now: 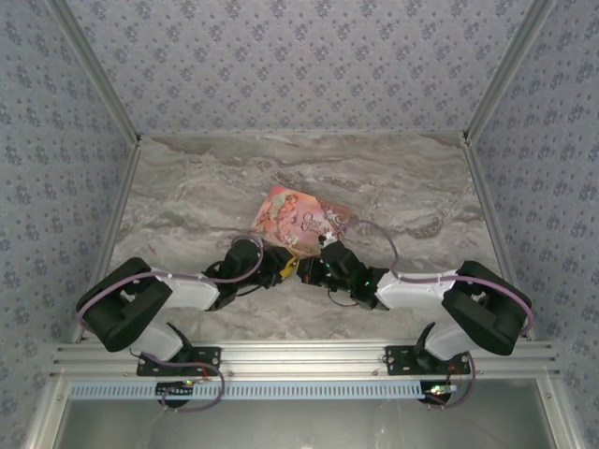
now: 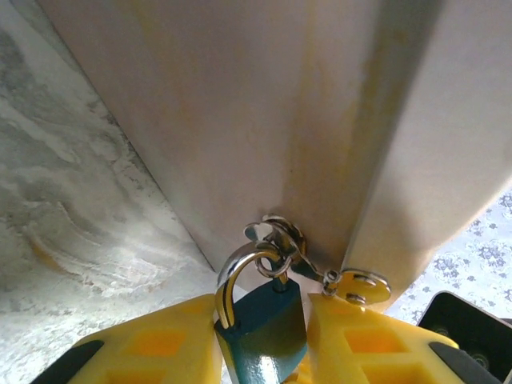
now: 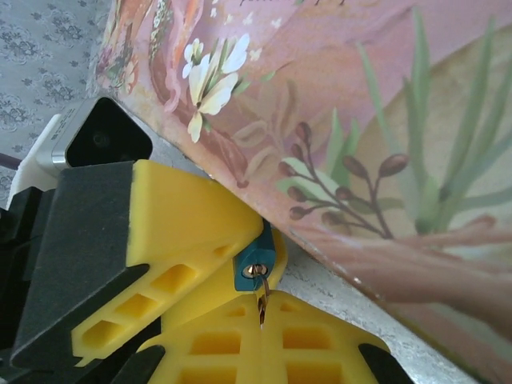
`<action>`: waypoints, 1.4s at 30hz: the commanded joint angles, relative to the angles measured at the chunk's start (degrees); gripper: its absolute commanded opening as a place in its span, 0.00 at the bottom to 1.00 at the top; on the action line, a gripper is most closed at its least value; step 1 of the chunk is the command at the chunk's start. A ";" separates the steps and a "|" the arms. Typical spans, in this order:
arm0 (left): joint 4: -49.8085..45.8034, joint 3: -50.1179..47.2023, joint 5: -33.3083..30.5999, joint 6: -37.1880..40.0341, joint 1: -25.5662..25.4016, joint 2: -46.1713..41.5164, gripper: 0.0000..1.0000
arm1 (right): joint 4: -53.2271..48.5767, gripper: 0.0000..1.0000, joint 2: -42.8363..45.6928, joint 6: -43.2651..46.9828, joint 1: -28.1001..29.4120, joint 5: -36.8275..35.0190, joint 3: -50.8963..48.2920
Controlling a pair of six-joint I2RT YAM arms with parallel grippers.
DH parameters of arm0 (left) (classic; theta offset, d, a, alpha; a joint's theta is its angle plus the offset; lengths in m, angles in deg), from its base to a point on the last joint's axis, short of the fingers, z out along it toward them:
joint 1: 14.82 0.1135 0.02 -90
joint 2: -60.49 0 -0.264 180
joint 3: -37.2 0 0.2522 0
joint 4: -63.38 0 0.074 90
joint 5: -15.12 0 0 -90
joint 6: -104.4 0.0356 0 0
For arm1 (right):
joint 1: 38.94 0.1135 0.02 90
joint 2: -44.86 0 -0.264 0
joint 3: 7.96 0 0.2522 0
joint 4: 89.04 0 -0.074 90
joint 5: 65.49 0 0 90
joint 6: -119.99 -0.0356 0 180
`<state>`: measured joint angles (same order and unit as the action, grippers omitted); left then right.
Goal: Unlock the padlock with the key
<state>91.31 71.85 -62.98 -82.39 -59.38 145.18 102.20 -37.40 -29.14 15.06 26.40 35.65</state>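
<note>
**Key in padlock, both grippers engaged**

Top view: both arms are folded inward, and their wrists meet at the near edge of the pink tin [image 1: 292, 217]. The tin rests about mid-way across the marble table [image 1: 187, 187].

Left wrist view:
- The padlock [image 2: 268, 324] is clamped by its teal body in the left gripper [image 2: 264, 352]. The yellow fingers [image 2: 152, 352] are pressed against it from both sides, at a narrow setting.
- The padlock is held shackle-up.
- The silvery shackle [image 2: 232, 276] appears closed. It is threaded through a small metal ring [image 2: 276, 266] at the tin's lower edge.
- The pale side wall of the tin is seen directly behind, with the marble surface to the left.

Right wrist view:
- The key [image 3: 262, 306] is pinched in the right gripper [image 3: 262, 320], whose jaws are drawn almost together on it.
- The key's tip is entered in the keyhole [image 3: 254, 270] on the padlock's bottom face, and the shaft runs straight back into the fingers.
- One yellow finger of the left gripper is seen lying against the padlock from the upper left.
- The tin's illustrated face of flowers and leaves is seen just beyond the padlock.

Key rotation cannot be judged from these views.
</note>
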 commanded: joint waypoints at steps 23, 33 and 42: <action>-2.79 3.41 -2.25 2.31 -0.68 -1.96 0.00 | -21.70 0.47 16.60 22.44 -2.45 -6.35 2.89; -6.69 5.07 -1.93 1.67 -0.63 -3.07 0.00 | -24.98 0.52 21.54 60.24 4.54 -16.68 6.44; -11.23 6.14 -1.11 -1.52 -0.10 -4.73 0.00 | -15.76 0.55 14.15 89.79 12.08 -30.00 2.79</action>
<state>81.00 76.06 -64.20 -82.31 -59.84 142.23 83.57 -21.05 49.33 26.80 2.72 39.45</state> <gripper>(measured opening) 0.099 0.556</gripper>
